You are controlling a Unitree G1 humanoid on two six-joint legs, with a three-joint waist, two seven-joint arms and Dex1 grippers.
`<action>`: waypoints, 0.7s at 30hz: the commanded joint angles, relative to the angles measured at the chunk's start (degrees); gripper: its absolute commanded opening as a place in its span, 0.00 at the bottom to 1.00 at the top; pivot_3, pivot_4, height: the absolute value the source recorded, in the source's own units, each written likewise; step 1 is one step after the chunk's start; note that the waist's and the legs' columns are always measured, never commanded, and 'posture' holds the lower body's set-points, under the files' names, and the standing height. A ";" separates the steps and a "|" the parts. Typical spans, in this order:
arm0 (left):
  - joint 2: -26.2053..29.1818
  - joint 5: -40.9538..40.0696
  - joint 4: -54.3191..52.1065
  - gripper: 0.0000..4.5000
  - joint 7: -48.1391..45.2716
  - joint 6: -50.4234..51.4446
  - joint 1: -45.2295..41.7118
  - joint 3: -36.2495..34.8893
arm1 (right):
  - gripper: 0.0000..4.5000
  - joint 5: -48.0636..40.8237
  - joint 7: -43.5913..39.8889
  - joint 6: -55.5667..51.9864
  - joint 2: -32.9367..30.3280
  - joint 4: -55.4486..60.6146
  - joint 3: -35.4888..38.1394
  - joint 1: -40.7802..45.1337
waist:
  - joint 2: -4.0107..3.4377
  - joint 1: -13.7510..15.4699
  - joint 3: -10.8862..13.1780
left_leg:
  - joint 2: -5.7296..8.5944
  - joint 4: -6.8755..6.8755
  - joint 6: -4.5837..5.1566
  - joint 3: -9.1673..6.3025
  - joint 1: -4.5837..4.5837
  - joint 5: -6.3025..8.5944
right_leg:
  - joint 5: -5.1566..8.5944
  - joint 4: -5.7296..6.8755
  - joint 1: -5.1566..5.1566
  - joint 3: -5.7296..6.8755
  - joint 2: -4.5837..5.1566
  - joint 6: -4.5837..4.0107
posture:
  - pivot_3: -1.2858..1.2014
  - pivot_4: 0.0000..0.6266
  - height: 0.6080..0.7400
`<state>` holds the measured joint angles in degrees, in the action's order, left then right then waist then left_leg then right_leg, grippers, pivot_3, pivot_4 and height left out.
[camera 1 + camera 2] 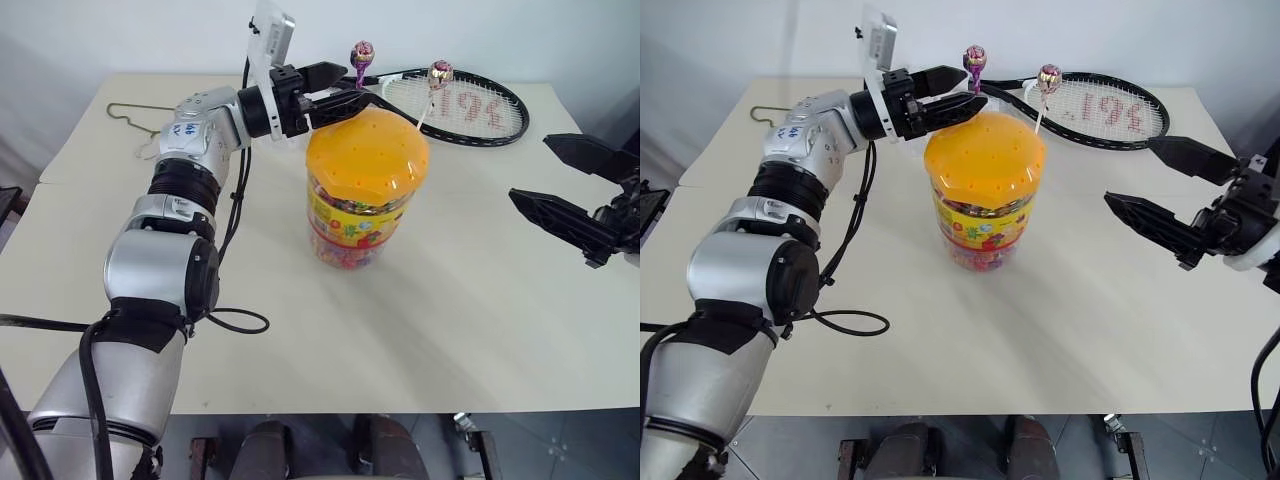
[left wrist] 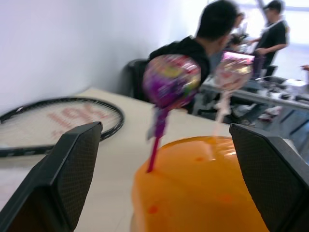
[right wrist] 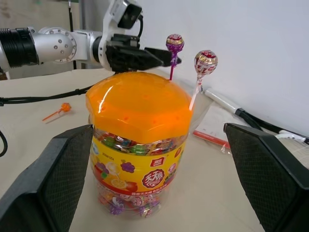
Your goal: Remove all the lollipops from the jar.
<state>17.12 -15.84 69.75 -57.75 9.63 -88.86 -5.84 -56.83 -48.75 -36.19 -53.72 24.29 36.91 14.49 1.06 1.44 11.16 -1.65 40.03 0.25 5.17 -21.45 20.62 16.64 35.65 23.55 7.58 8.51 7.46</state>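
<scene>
Standing near the middle of the cream table [image 1: 470, 330], the jar [image 1: 358, 205] carried its domed orange lid [image 1: 366, 152], with two lollipops planted upright in the lid's far side: a purple lollipop [image 1: 362, 53] and, just beside it, a pinkish-gold lollipop [image 1: 440, 72] on a white stick. A third, orange lollipop [image 3: 63, 107] lay flat on the table, well apart from the jar. The left gripper [image 1: 340, 88] hung level above the lid's far edge, its fingers spread and holding nothing, the purple lollipop between them in the left wrist view. The right gripper [image 1: 572, 188] hovered to the jar's right, also spread wide and empty. A tennis racket [image 1: 465, 105] lay behind the jar.
</scene>
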 commanded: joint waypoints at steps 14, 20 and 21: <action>-2.80 1.96 2.21 0.08 2.78 -0.21 -7.21 -3.96 | 1.00 -2.23 3.53 1.75 1.23 4.93 5.70 -4.06 | 0.00 0.09 0.00 | 0.01 0.01 0.01 0.00 0.00 0.00 | 0.00 -0.01 -0.01 0.00 0.00 0.01 | 0.52 0.24 1.00; -2.44 1.60 2.53 0.01 5.25 -2.77 -10.67 -6.36 | 1.00 -2.56 4.20 1.85 1.65 5.71 5.86 -4.46 | 0.00 0.08 0.00 | 0.00 -0.01 0.01 0.00 -0.01 0.00 | 0.00 -0.01 0.01 -0.01 0.00 0.01 | 0.52 0.24 1.00; -2.29 1.31 2.48 0.01 5.30 -3.11 -11.46 -6.98 | 1.00 -2.63 4.23 1.83 1.59 5.71 5.93 -4.48 | 0.00 0.11 0.00 | 0.00 -0.01 0.01 0.00 -0.01 0.00 | 0.00 -0.02 0.01 0.00 0.00 0.01 | 0.52 0.24 1.00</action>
<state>14.34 -13.43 73.07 -52.63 8.17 -96.76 -11.27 -58.19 -44.81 -35.79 -52.20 28.55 40.39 10.09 1.07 1.55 11.16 -1.65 40.03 0.26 5.16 -21.46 20.63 16.64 35.63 23.56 7.58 8.51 7.47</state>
